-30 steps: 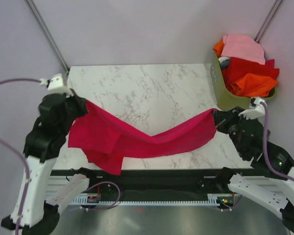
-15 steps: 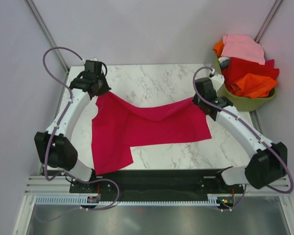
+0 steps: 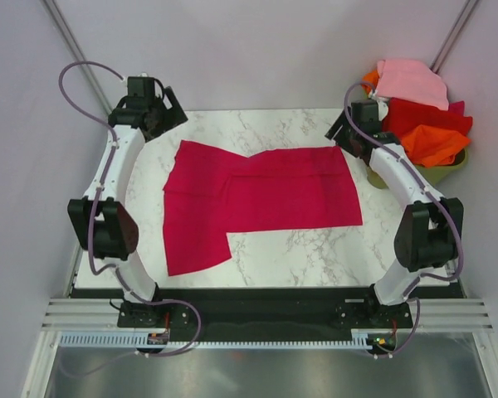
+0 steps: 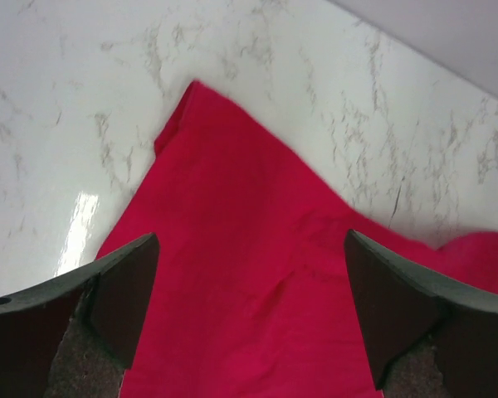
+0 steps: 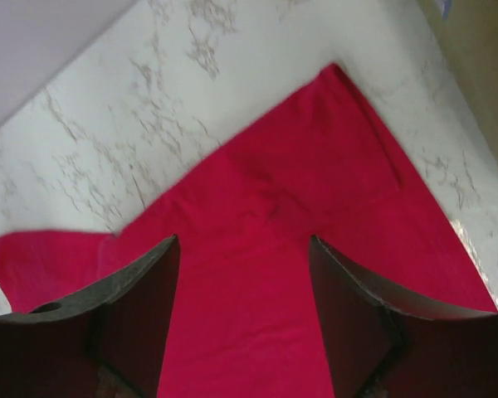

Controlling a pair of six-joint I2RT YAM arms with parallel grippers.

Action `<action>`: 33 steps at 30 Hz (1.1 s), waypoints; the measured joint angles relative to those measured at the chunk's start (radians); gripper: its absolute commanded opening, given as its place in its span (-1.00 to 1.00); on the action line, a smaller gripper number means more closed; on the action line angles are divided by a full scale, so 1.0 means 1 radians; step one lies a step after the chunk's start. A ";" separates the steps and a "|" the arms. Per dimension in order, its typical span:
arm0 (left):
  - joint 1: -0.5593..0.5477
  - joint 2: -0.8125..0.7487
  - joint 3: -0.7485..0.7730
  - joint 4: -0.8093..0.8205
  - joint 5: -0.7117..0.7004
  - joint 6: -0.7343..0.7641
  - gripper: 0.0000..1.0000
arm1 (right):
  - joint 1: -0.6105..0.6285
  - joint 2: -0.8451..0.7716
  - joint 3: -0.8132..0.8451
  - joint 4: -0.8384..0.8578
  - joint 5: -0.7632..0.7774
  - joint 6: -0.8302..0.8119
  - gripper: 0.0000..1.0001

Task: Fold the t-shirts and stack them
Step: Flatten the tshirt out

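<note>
- Two robot arms reach to the far corners of a white marble table (image 3: 299, 249).
- One raspberry-red soft cloth t-shirt (image 3: 266, 195) lies spread out flat on the table, between the two arms. One part of it reaches down toward the near left side.
- The left gripper (image 3: 164, 116) is by the shirt's far left corner. Its dark fingers (image 4: 120, 290) are wide apart, with nothing pinched between them.
- The right gripper (image 3: 344, 133) is by the shirt's far right corner. Its fingers (image 5: 145, 298) are apart too and hold nothing.
- From both wrist cameras, the red cloth shows flat under the open fingers.
- An olive-green basket (image 3: 448, 172) sits at the far right, on the table.
- It is heaped with a pink tee (image 3: 411, 79), a red tee (image 3: 415, 116) and an orange tee (image 3: 436, 143).
</note>
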State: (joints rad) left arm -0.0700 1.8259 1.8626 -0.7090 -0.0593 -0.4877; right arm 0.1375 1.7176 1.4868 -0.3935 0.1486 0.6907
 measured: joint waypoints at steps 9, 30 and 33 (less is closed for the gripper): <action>-0.004 -0.531 -0.690 0.058 0.018 -0.095 0.78 | 0.009 -0.328 -0.522 0.054 -0.037 -0.006 0.15; -0.004 -0.775 -1.263 0.148 0.008 -0.298 0.54 | 0.008 -0.586 -0.895 0.134 0.084 0.056 0.03; -0.004 -0.754 -1.277 0.175 0.008 -0.320 0.53 | 0.008 -0.583 -0.911 0.141 0.104 0.059 0.03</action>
State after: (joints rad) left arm -0.0742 1.0718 0.5854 -0.5335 -0.0517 -0.8074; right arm 0.1459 1.1347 0.5758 -0.2527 0.2523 0.7494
